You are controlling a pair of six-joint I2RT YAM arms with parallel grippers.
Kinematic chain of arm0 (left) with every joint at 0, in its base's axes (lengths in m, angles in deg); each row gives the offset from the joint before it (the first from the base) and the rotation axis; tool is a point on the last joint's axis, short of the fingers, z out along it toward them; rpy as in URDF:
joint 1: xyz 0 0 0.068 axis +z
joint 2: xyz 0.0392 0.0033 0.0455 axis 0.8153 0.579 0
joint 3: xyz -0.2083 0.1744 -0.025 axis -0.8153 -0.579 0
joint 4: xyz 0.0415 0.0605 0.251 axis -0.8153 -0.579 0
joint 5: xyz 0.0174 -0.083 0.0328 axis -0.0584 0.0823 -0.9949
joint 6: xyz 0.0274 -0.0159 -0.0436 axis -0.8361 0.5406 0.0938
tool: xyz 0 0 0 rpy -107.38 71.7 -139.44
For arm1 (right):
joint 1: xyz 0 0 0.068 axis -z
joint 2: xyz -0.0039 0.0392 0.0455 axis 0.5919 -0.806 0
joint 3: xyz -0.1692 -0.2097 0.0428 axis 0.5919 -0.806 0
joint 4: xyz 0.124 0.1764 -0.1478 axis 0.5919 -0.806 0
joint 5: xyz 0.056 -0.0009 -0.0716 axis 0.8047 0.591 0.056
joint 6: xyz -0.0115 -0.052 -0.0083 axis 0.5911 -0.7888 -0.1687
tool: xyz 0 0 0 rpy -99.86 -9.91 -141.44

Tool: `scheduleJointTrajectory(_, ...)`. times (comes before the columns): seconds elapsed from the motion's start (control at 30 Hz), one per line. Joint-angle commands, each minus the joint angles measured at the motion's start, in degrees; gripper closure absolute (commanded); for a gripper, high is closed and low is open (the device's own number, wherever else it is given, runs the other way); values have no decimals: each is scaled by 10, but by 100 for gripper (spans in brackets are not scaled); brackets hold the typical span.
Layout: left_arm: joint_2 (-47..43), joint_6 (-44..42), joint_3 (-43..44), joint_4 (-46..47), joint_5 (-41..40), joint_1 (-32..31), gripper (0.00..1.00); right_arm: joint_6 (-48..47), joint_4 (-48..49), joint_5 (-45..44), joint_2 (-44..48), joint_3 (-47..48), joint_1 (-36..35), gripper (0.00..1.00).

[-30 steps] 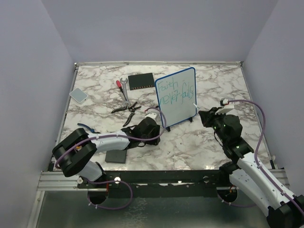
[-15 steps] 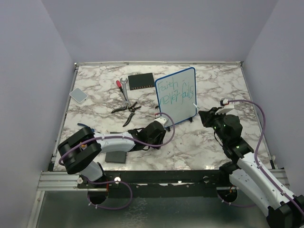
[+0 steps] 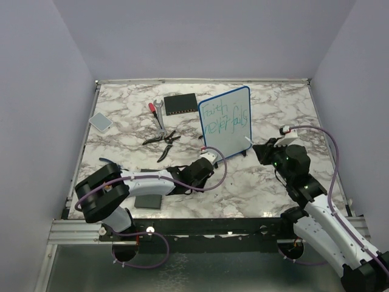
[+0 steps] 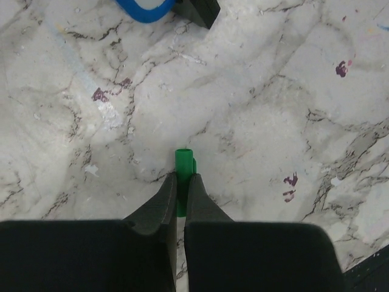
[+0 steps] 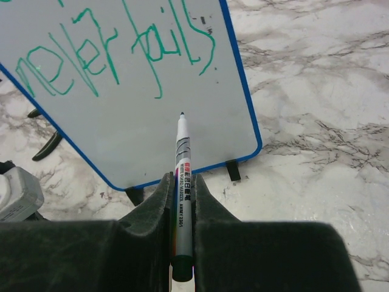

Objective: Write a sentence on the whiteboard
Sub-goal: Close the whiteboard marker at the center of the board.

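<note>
The whiteboard point(image 3: 225, 125) stands upright at the table's middle back, blue-framed, and fills the top of the right wrist view point(image 5: 152, 128). The sentence point(image 3: 226, 118) is green lettering in two lines, reading "Faith never fails" point(image 5: 115, 55). My right gripper point(image 5: 180, 179) is shut on a white-and-grey marker point(image 5: 182, 158). The marker's tip points at the bare lower part of the board, close to it or touching it. In the top view this gripper point(image 3: 262, 149) is just right of the board. My left gripper point(image 4: 181, 177) is shut on a green marker cap point(image 4: 183, 161) low over the table, in front of the board point(image 3: 199, 172).
Behind the board's left lies a black slab point(image 3: 180, 104). Left of it are a wrench point(image 3: 159, 112), a red-handled tool point(image 3: 152, 107) and pliers point(image 3: 163, 139). A grey pad point(image 3: 101, 121) lies far left. Another black slab point(image 3: 149, 201) lies near the front edge.
My left gripper has closed on the green cap, now below the board's left foot. My right gripper has shifted slightly, still holding the marker at the board.
</note>
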Motion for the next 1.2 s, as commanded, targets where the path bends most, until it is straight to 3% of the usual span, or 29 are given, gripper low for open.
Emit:
scheduleJointTrajectory(0.0, -67, -31, -3, -66, 14, -7, 100, 2, -69, 101, 8, 51, -3, 99)
scheduleJointTrajectory(0.13, -144, -70, 40, -118, 18, -6, 100, 3, -127, 196, 3, 97, -3, 99)
scheduleJointTrajectory(0.27, -168, -196, 99, -187, 65, -4, 100, -10, -178, 331, -28, 150, -3, 99)
scheduleJointTrajectory(0.37, -201, -287, 89, -189, 117, -4, 100, -16, -194, 461, -60, 170, -2, 99)
scheduleJointTrajectory(0.47, -222, -323, 70, -182, 119, -5, 100, -21, -221, 545, -89, 191, -3, 99)
scheduleJointTrajectory(0.8, -310, -331, -6, -125, 174, -5, 100, -58, -344, 590, -128, 242, -3, 99)
scheduleJointTrajectory(1.17, -325, -330, -11, -111, 229, -4, 100, -64, -343, 618, -161, 225, -2, 99)
